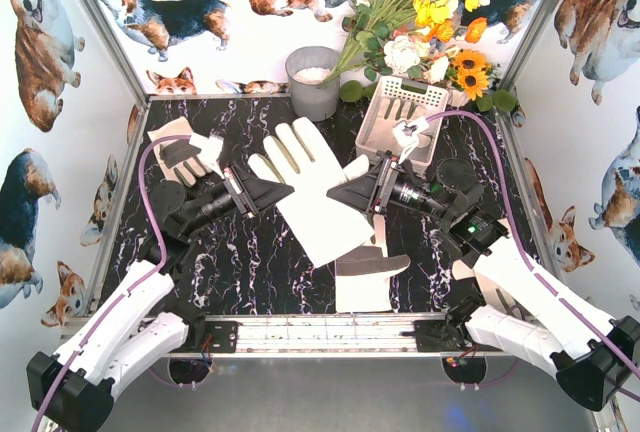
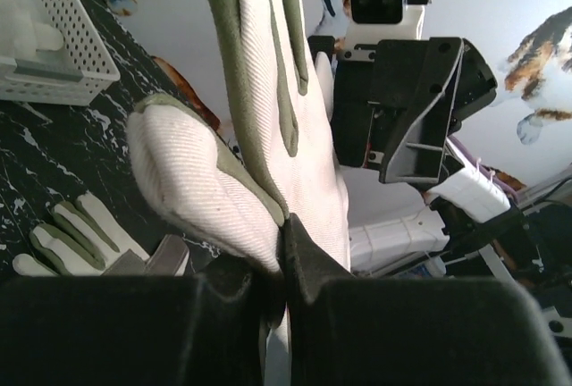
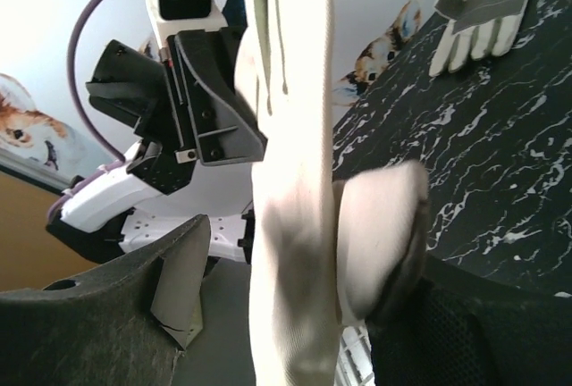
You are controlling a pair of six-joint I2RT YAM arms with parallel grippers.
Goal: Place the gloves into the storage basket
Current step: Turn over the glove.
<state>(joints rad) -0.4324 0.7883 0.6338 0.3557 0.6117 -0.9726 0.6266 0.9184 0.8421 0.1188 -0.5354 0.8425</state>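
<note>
**Glove held up off the surface, in front of the storage basket**
The lifted glove [image 1: 305,192] hangs just left of and nearer the arms than the storage basket [image 1: 385,102]. The left gripper [image 2: 284,230] is pressed together on the glove's edge. The right gripper [image 3: 304,270] is spread around its thumb side, with one finger clear of the fabric. A second glove [image 1: 410,137] lies inside the basket. A third glove [image 1: 370,274] lies on the surface [image 1: 250,262] well in front of the basket, and a fourth glove [image 1: 185,155] lies far to its left.

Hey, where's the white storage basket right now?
In the top view, the storage basket sits at the back right of the table, just right of the grey bucket and below the flowers.
</note>
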